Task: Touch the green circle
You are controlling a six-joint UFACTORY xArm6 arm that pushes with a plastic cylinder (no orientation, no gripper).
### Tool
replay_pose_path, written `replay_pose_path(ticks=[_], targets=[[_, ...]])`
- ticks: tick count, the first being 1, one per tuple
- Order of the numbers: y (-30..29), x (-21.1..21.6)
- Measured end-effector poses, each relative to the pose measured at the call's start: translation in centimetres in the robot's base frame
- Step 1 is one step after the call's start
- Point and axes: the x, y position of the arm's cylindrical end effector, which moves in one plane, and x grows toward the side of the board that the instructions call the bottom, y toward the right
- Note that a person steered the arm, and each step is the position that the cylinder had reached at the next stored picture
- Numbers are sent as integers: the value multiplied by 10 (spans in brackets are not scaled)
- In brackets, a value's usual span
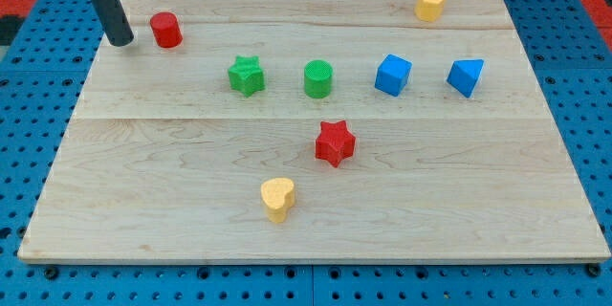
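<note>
The green circle stands near the middle of the wooden board, in its upper half. A green star lies just to its left. My tip is at the view's upper left, far left of the green circle and apart from it. A red cylinder sits just to the right of my tip, with a small gap between them.
A blue cube and a blue wedge-like block lie right of the green circle. A red star lies below it. A yellow heart is lower centre. A yellow hexagonal block is top right.
</note>
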Motion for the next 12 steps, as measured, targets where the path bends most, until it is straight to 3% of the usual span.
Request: replay_pose_path(ticks=[2, 3, 4, 6, 8, 11, 12], targets=[[4, -5], [23, 17], [44, 45], [139, 147], [256, 147], [268, 100], [295, 128]])
